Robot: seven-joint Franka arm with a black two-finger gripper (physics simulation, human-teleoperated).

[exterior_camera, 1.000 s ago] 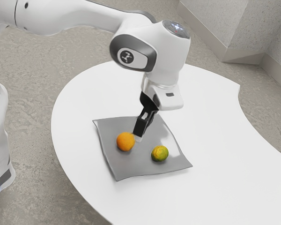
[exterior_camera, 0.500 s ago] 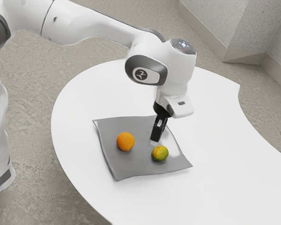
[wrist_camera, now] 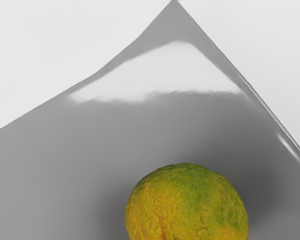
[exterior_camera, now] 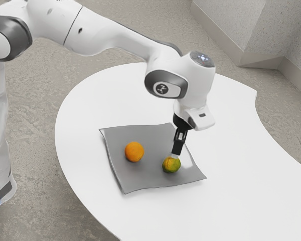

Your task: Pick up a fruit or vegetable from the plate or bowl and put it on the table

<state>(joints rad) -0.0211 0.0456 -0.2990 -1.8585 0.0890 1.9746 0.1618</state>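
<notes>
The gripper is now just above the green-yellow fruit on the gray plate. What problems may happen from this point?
The green-yellow fruit is round, so if the gripper comes down off its middle, it may roll away or slip out.

The gray plate looks smooth and glossy; a sideways push might slide it over the table.

If the fruit rolls toward the orange, it could bump it.

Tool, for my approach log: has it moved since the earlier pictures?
Yes, the tool has moved away from the orange, toward the exterior view's right.
</notes>
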